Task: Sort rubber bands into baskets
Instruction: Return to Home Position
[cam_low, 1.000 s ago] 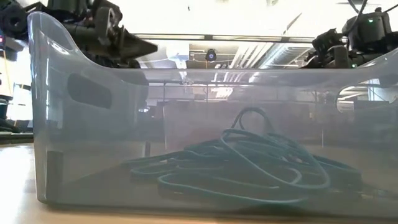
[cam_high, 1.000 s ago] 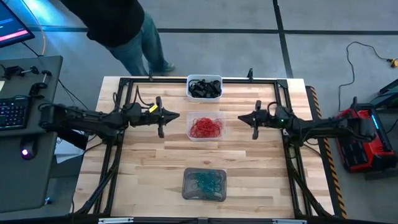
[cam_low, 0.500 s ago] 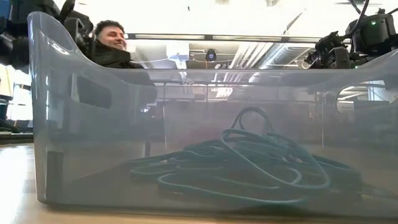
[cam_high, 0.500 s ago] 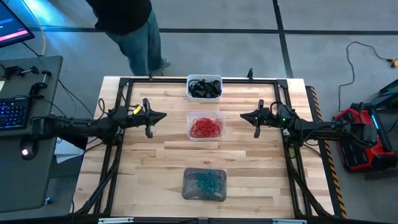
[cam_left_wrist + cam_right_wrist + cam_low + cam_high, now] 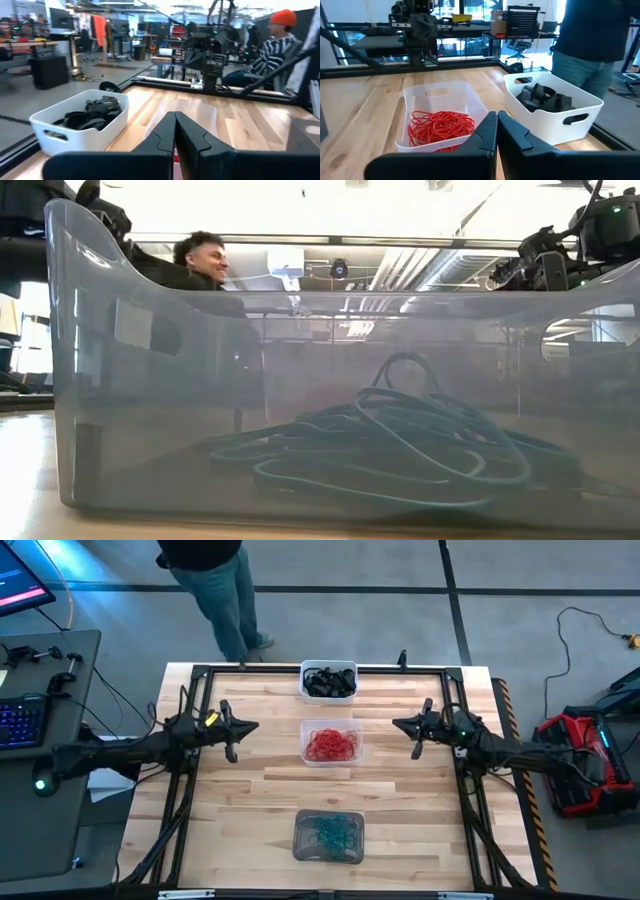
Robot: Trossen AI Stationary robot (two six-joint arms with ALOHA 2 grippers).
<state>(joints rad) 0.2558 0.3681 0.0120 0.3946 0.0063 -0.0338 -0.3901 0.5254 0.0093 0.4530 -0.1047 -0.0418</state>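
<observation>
Left hand (image 5: 240,728): my fingers are pressed together with nothing between them, above the tabletop (image 5: 250,810).
Right hand (image 5: 408,730): also closed and empty, pointing back at my left hand.
Clear basket (image 5: 304,740): between my two hands, straight ahead of each and somewhat nearer my right; it holds the red rubber bands (image 5: 330,745).
White basket (image 5: 303,680): ahead of both hands but off their line, holding the black rubber bands (image 5: 328,682).
Grey basket (image 5: 297,840): off that line on the other side, well apart, holding the teal rubber bands (image 5: 330,833).
Sorting: every band I can see lies in a basket.
Next move: I judge each hand backs away from the clear basket along its own arm.
</observation>
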